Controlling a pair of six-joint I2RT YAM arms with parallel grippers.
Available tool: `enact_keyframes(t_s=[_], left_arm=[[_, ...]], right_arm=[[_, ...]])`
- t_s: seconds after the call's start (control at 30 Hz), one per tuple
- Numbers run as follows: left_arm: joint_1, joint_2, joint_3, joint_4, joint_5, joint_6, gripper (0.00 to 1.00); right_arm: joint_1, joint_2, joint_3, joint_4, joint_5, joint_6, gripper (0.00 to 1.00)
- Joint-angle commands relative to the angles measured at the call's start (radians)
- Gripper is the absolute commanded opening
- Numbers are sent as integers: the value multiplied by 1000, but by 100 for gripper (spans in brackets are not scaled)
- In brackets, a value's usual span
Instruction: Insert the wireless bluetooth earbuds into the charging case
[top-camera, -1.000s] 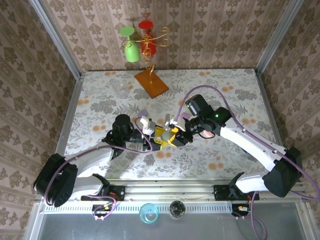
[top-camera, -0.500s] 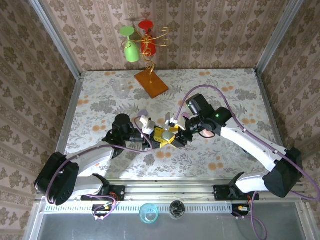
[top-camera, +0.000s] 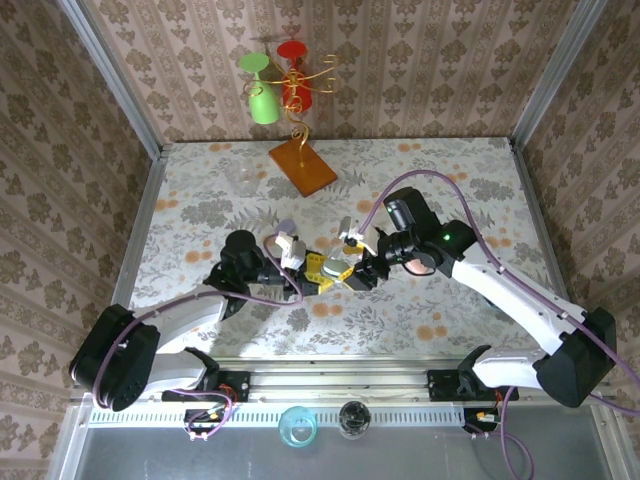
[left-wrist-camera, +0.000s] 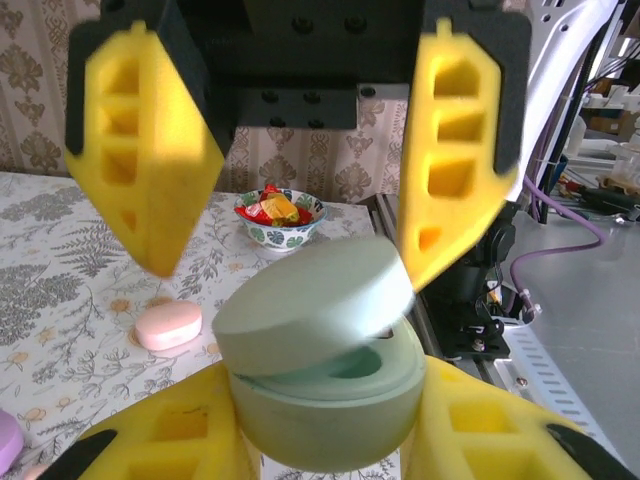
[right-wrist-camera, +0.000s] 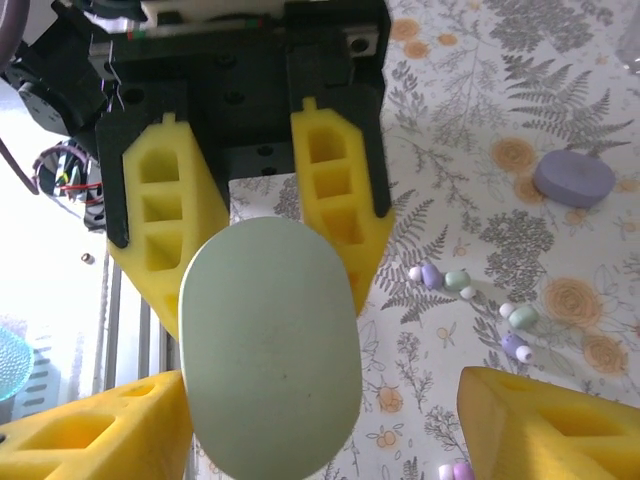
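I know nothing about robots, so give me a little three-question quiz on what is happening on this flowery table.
1. Which arm's jaws are shut on the pale green pebble-shaped plastic case? A) left B) right C) neither
2. True or false: the case's lid is fully closed.
3. Fill in: the tiny pastel earbuds lie loose on the ____.

Key
1. A: the left jaws grip the case's base, and the right jaws stand open beside the lid.
2. False: the lid sits ajar and tilted.
3. Table: they rest on the floral tabletop, not in the case.
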Motion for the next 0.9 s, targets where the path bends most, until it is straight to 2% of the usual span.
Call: enact_keyframes(t_s=[0.0,0.47,0.67,0.87], left_arm=[[5,6,-14,72,52,-5,25],[33,65,-51,296,58,-110,24],[49,70,-67,336,24,-120,24],[122,70,-93,413,-44,-136,24]], right_arm=[[-15,-32,-8,33,27,26,71],[-18,-32,6,127,108,130,71],[-20,-86,-31,192,122,168,76],[-52,-200,-167,444,174,415,78]])
